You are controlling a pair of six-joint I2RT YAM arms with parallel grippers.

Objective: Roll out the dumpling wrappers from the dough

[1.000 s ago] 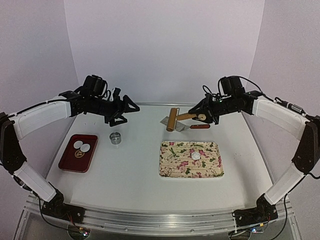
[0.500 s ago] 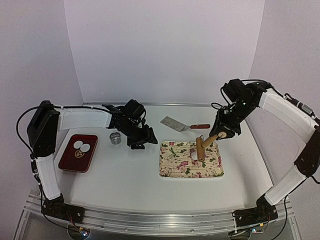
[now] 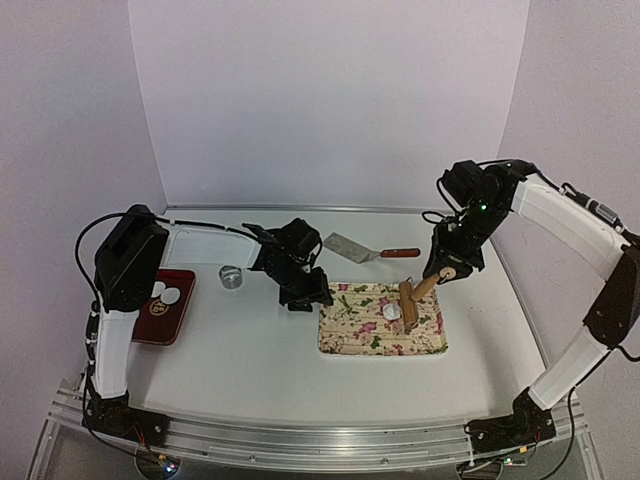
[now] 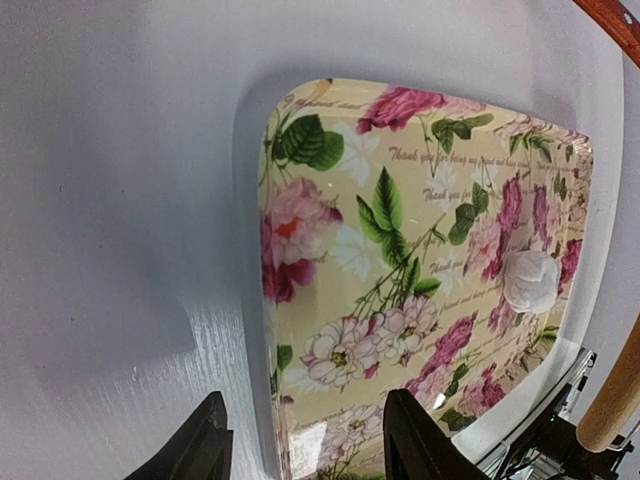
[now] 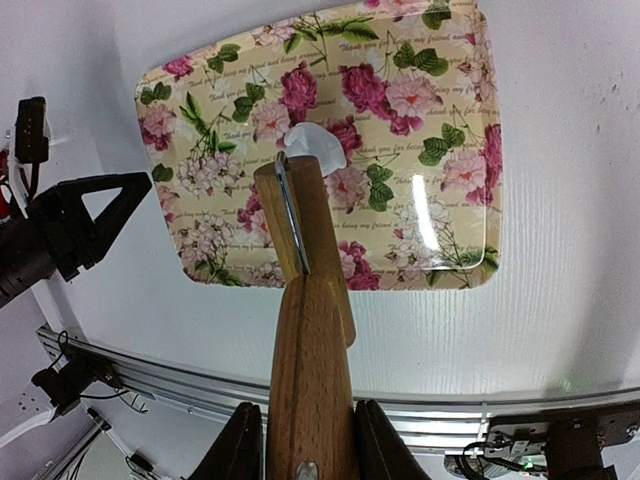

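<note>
A white dough lump [image 3: 392,312] lies on the floral tray [image 3: 345,340]. My right gripper [image 3: 445,272] is shut on the wooden rolling pin's handle [image 5: 310,400]. The roller [image 3: 408,306] rests just right of the dough, touching it in the right wrist view [image 5: 315,150]. My left gripper [image 3: 308,295] hangs low at the tray's far left corner. It is open, its jaws astride the tray's rim [image 4: 272,330] with gaps on both sides. Two dumpling wrappers [image 3: 157,291] [image 3: 172,296] lie on the red tray [image 3: 140,325].
A small metal ring [image 3: 231,276] stands right of the red tray. A metal spatula [image 3: 350,247] with a red handle [image 3: 400,253] lies behind the floral tray. The table's aluminium front rail [image 5: 200,385] runs well away from the right wrist.
My left arm swung right from beyond the metal ring to the floral tray's corner, its jaws narrowing. My right arm carried the rolling pin down from the far table onto the tray beside the dough.
</note>
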